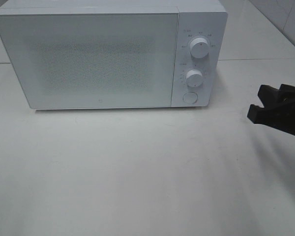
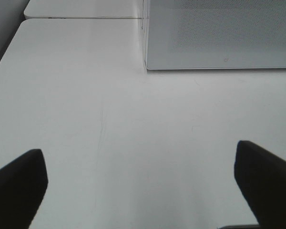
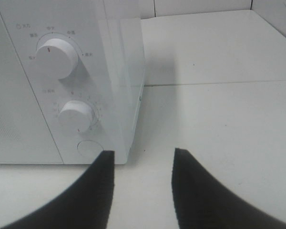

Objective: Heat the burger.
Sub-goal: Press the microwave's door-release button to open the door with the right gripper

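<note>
Table (image 1: 137, 172): white and matte, with a second white slab butted against its far edge.
Microwave (image 1: 103, 59): white, standing along the table's far edge toward the far-left corner, its front facing the near edge.
Door (image 1: 88, 59): shut flush. Its speckled, frosted window showed nothing of the inside.
Upper knob (image 1: 200, 49): white, at the top of the control strip on the microwave's right side.
Lower knob (image 1: 194, 77): white, just beneath the upper knob.
Round button (image 1: 190, 97): at the foot of the strip, just under the lower knob.
Burger: it appeared in none of the views, so where it lay could not be told.
Left claw (image 2: 139, 152): fingers spread wide apart with nothing between them. It was over the table off the microwave's front left corner and well apart from it.
Right claw (image 1: 258, 102): near the table's right edge, to the right of the microwave and not touching it. Its black fingers were parted by a modest gap with nothing in it, and its wrist view looked toward the control strip's lower corner.
</note>
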### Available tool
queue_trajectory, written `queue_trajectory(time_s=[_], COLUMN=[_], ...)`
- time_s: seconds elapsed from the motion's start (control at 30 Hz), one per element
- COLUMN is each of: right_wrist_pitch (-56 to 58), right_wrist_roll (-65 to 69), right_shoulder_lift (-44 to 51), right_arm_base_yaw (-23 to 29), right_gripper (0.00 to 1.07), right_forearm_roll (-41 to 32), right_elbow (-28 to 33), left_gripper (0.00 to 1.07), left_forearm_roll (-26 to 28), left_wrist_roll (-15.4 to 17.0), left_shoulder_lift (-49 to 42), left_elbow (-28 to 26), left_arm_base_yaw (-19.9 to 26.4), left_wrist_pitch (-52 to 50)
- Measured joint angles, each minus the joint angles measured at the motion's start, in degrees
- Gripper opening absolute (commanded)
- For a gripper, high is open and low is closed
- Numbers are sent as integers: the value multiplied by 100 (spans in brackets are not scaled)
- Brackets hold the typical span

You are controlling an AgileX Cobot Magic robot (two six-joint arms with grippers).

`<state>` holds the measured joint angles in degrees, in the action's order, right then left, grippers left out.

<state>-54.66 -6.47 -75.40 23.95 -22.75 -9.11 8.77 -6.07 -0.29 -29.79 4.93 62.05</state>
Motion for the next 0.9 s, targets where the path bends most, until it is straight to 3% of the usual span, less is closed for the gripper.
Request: queue_trajectory(time_s=[0.1,0.17,0.6,0.77,0.9], right_wrist_pitch=[-155,-407,-974,-974,-980], right_wrist_roll=[-97,-126,-109,315,1833], right_shoulder_lift=[-166,-390,-1255,-1404,-1518], right_arm_base_yaw=[292,773,2355,2469,2469], right_gripper=[20,0,0,0,0], right_forearm_roll=[-315,-676,-2149,-2183,-2229], right_elbow=[0,0,-172,-298,-332], left_gripper=[100,100,100,100,100], left_forearm_roll=[0,0,0,0,0], left_wrist_roll=[0,0,0,0,0], left_shoulder_lift=[0,0,0,0,0], left_elbow=[0,0,0,0,0], left_arm_base_yaw=[0,0,0,0,0], left_wrist_pitch=[0,0,0,0,0])
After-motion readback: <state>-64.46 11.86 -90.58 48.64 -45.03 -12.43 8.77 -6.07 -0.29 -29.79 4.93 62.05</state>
